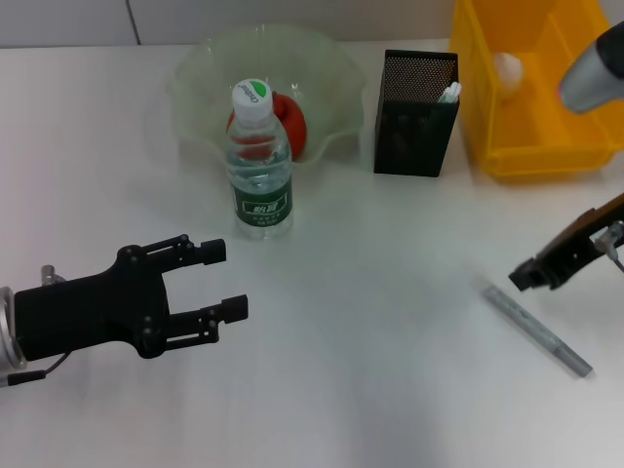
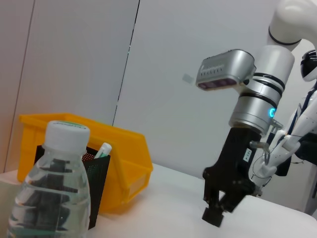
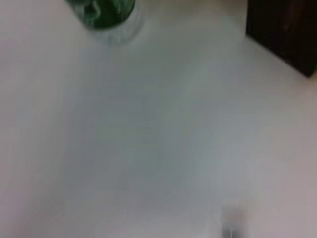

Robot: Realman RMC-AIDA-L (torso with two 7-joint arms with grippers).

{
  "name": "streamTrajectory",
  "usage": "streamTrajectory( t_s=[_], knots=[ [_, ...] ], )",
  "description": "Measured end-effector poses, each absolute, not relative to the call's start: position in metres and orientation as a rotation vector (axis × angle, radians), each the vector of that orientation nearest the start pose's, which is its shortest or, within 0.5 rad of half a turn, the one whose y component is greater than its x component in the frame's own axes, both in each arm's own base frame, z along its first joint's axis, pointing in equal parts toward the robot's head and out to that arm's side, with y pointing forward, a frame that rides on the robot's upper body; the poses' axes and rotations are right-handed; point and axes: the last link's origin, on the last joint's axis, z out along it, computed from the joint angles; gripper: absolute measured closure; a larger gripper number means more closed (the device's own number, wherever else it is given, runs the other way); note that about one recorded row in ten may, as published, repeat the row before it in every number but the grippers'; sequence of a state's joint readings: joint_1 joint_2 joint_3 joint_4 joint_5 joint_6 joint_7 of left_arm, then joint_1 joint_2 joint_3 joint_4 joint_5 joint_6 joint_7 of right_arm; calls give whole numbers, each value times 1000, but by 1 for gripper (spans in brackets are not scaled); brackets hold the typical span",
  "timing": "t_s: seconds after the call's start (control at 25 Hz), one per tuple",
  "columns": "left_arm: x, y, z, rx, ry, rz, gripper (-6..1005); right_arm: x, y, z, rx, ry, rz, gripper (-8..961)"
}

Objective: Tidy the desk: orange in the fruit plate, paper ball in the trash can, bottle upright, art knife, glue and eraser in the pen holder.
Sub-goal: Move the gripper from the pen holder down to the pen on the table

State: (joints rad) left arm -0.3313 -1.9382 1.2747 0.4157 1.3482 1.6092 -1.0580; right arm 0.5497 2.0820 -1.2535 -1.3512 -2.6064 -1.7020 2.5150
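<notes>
The bottle [image 1: 260,166] stands upright on the desk [image 1: 370,390], just in front of the fruit plate [image 1: 200,68]. The orange [image 1: 291,122] lies in the plate. The paper ball [image 1: 507,68] lies in the trash can [image 1: 531,146]. The pen holder [image 1: 417,117] has a white tube tip [image 1: 450,93] sticking out. A grey art knife [image 1: 538,330] lies flat on the desk at the right. My left gripper [image 1: 226,281] is open and empty, in front of the bottle and apart from it. My right gripper [image 1: 526,275] hovers just beyond the knife's far end. The eraser is out of view.
The left wrist view shows the bottle [image 2: 49,193] close by, the pen holder [image 2: 96,183] and trash can [image 2: 124,163] behind it, and my right gripper [image 2: 215,213] over the desk. The right wrist view shows the bottle's base [image 3: 104,15] and the pen holder [image 3: 287,34].
</notes>
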Motion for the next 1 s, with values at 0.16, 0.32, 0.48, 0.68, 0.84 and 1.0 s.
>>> streamTrajectory(
  t_s=[0.16, 0.32, 0.48, 0.68, 0.84, 1.0],
  knots=[
    [-297, 259, -9, -2740, -528, -948, 233, 211, 332, 12, -2580, 1103, -615, 885],
    [-296, 258, -10, -2744, -527, -951, 233, 211, 332, 5, -2564, 1086, -664, 751],
    [-295, 258, -11, -2748, -525, -954, 233, 210, 332, -2, -2560, 1070, -683, 683],
    [-295, 258, -11, -2749, -518, -955, 233, 212, 332, -12, -2562, 1049, -707, 681],
    [-295, 258, -11, -2749, -518, -955, 233, 212, 333, -18, -2562, 1035, -723, 701],
    [-295, 258, -11, -2749, -515, -955, 233, 212, 335, -23, -2564, 1024, -740, 728]
  ],
)
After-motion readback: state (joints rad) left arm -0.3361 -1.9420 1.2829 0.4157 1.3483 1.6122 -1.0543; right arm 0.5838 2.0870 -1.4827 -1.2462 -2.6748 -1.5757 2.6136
